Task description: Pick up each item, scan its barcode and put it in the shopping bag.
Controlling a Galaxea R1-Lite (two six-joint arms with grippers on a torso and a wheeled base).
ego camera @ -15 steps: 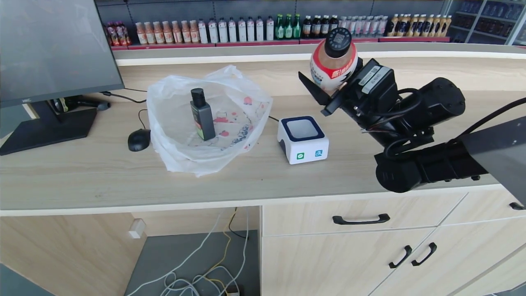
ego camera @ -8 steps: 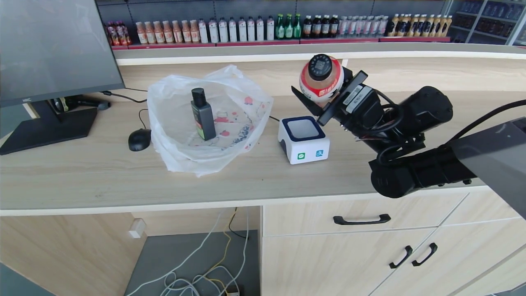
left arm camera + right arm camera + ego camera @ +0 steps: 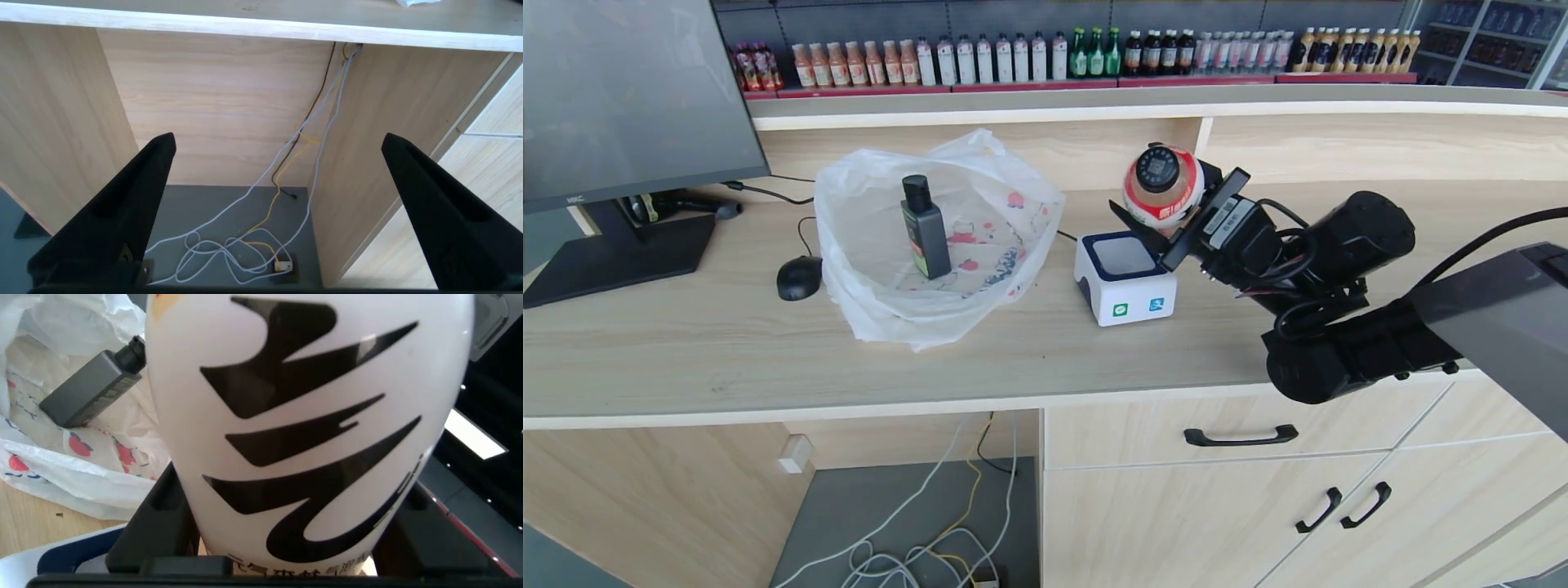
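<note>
My right gripper [image 3: 1168, 219] is shut on a round drink bottle [image 3: 1161, 186] with a black cap and a red and white label, tilted and held just above the far right edge of the white barcode scanner [image 3: 1125, 278]. Seen from the right wrist, the bottle [image 3: 310, 425] is a white surface with black stripes. The open plastic shopping bag [image 3: 935, 237] lies left of the scanner with a dark grey bottle [image 3: 925, 229] standing inside it; from the right wrist the dark bottle [image 3: 94, 384] and the bag [image 3: 57, 449] appear too. My left gripper [image 3: 282, 212] hangs open below the counter.
A monitor [image 3: 621, 106] stands at the counter's far left, with a black mouse [image 3: 799, 278] beside the bag. Shelves of drink bottles [image 3: 1062, 57] run along the back. Drawers and cabinet doors [image 3: 1241, 482] are under the counter, and loose cables [image 3: 915, 539] lie on the floor.
My right gripper has brought the bottle down a little. The bag and dark bottle have stayed put.
</note>
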